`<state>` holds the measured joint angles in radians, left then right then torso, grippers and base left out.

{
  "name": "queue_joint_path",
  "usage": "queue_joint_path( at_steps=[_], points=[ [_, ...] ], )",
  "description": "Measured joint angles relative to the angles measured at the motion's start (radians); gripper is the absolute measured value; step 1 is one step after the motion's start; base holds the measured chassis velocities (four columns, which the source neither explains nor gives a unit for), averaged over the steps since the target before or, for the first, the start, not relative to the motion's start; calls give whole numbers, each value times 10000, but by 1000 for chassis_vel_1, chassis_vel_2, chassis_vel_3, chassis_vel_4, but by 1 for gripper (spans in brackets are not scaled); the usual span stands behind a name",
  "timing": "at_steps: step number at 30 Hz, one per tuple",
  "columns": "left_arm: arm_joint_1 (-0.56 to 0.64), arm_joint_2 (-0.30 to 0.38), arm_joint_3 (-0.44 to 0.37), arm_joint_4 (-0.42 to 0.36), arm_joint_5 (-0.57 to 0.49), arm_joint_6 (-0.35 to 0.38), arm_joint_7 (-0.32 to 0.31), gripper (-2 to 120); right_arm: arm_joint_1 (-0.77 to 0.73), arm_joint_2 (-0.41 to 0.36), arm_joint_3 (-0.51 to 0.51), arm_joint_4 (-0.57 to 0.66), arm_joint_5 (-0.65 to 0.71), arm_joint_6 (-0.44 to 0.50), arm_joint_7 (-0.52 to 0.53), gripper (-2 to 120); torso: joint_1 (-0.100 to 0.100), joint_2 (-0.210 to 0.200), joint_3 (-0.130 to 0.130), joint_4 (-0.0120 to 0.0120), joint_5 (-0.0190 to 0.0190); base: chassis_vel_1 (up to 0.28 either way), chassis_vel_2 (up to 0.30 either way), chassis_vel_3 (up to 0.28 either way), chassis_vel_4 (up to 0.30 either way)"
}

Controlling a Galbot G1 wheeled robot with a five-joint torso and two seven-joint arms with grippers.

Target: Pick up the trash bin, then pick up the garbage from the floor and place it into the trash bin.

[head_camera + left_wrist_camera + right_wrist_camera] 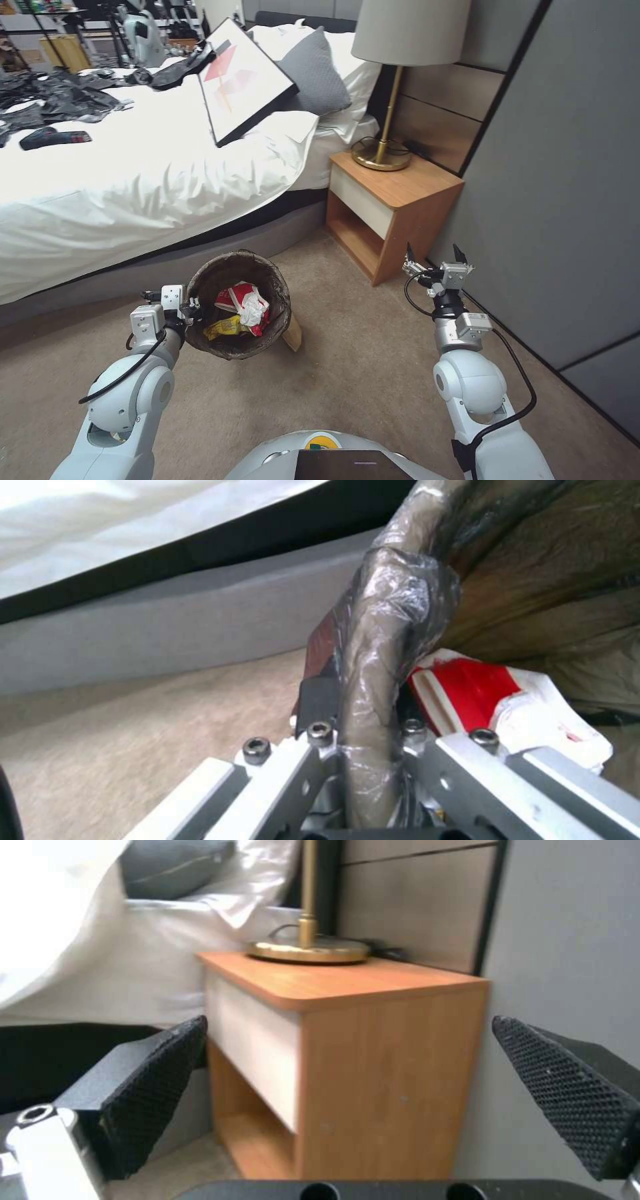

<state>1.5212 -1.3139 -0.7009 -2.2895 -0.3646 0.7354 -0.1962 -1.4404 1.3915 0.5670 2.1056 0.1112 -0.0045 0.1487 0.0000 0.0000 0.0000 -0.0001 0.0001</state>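
My left gripper is clamped on the trash bin rim, holding it above the carpet beside the bed, garbage inside. My right gripper hangs spread and empty, well to the bin's right near the nightstand.

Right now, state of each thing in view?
Left hand: shut on the bin rim.
Right hand: open, empty, held up by the nightstand.
Bin: held off the carpet, tilted, bag-lined.
Wrappers: inside the bin.
Lamp: upright on the nightstand.
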Motion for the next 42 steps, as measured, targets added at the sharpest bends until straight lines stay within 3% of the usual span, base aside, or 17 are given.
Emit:
queue_joint_path(
  at_steps=[35,42],
  points=[
    [47,28,29,10,-14,0,22,0,15,-65,-74,-145,18,4,14,100,0,0,0,4,0,85,83,79,79],
    [63,12,-41,47,-17,0,40,0,-140,-142,-64,-63,18,7,15,100,0,0,0,-4,-1,0,0,0,0]
  ],
)
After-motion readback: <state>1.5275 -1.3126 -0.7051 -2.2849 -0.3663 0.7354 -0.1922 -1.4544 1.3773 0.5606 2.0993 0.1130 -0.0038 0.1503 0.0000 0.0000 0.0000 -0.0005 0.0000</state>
